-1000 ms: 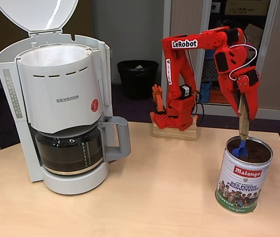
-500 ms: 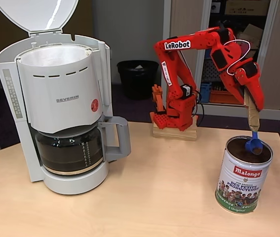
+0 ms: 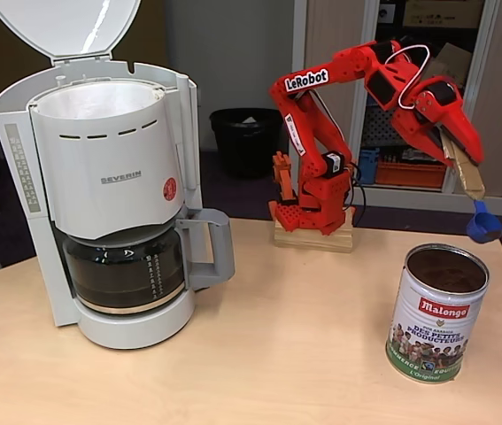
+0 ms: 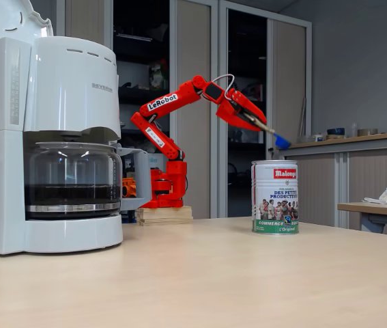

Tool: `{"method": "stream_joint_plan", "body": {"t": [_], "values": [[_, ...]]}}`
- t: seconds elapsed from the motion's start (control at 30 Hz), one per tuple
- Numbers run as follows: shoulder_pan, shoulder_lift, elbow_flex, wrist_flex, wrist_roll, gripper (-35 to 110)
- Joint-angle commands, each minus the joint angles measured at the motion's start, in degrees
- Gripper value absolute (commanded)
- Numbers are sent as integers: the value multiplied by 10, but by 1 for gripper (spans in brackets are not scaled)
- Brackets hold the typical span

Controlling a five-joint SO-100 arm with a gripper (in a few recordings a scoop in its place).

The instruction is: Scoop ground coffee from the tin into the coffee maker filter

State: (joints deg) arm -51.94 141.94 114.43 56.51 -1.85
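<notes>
Closed around a flat tan handle (image 3: 465, 165) with a small blue scoop (image 3: 483, 224) at its end, the pincer (image 3: 450, 142) is seen raised above and to the right of the tin (image 3: 436, 312) in a fixed view, clear of its rim. On the left of the table (image 3: 277, 372), the coffee maker filter (image 3: 91, 99) is shown in the open white machine (image 3: 100, 195), its lid lifted. Ground coffee (image 3: 446, 269) is visible inside the tin, which stands upright at the right, well apart from the machine.

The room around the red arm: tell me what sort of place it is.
Probably an office or lab break corner: tall grey cabinet doors behind the pale wooden table, a round black waste bin on the floor, a large white drip coffee machine.
</notes>
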Motion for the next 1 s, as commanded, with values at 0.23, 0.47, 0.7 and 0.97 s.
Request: {"method": "stream_joint_plan", "body": {"t": [0.23,0.47,0.7,0.97], "values": [[113,75,-36,-98,6,0],[252,-13,-172,-87,-21,0],[375,-103,-308,-48,-20,0],[499,-129,-410,33,-69,0]]}}
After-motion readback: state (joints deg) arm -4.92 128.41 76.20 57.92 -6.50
